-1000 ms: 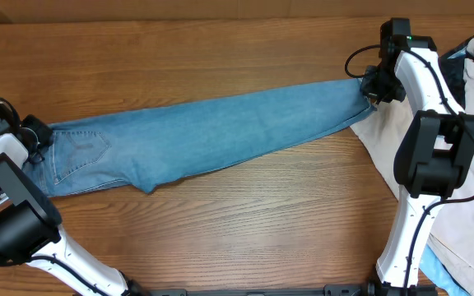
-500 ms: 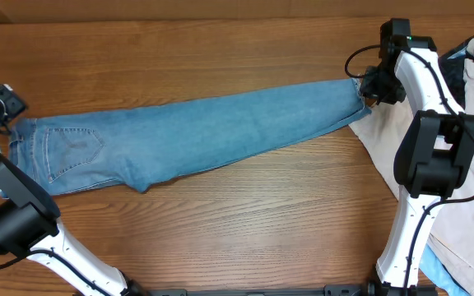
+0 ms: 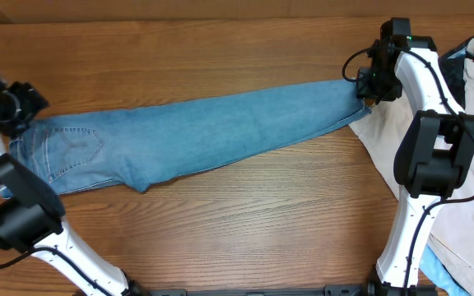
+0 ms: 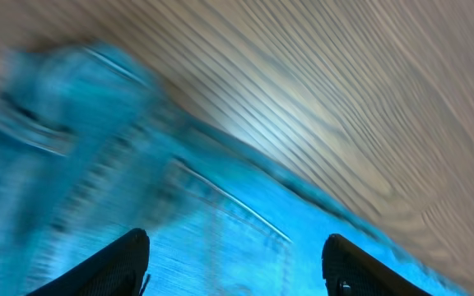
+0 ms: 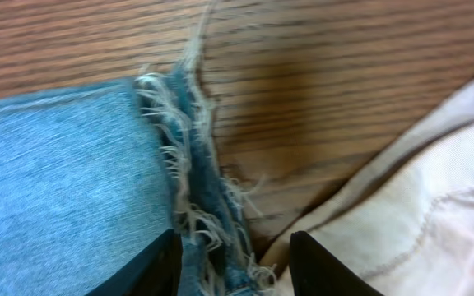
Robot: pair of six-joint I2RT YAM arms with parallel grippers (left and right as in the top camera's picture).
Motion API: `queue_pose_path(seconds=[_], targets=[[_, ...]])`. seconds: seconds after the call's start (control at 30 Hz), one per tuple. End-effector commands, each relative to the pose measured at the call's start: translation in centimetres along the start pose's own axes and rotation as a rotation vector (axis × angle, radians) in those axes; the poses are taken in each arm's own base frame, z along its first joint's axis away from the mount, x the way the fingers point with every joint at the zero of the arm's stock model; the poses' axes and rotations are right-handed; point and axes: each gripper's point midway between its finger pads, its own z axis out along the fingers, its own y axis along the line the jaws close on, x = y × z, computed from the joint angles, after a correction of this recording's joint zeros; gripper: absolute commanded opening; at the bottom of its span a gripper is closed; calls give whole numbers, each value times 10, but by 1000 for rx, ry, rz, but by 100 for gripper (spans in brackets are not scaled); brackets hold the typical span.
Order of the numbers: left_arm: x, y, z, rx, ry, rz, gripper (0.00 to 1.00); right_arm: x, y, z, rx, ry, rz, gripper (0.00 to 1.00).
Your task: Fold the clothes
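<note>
The pair of light-blue denim jeans (image 3: 212, 131) is lying stretched across the brown wooden table (image 3: 220, 222), with the waist and a stitched back pocket at the left and the frayed hems at the right, just beside a pale beige cloth (image 3: 381, 144). The left gripper (image 4: 235, 240) is hovering over the waist end with fingers spread wide, gripping nothing (that view is blurred). The right gripper (image 5: 233, 238) is sitting over the hems, its parted fingers straddling the threads without pinching them.

Brown wood-grain table (image 3: 220, 238), soft even light, slight glare
</note>
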Motion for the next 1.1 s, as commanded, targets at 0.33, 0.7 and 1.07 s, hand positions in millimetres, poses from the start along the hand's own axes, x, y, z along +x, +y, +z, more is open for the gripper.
queue_pose_path(seconds=[0.33, 0.7, 1.07], targets=[[54, -64, 10, -51, 125, 163, 72, 7, 19, 40, -116, 56, -111, 57], [73, -58, 8, -122, 188, 178, 57, 18, 38, 45, -230, 99, -125, 4], [78, -57, 7, -127, 208, 176, 50, -37, -52, -45, -2, -131, 165, 4]])
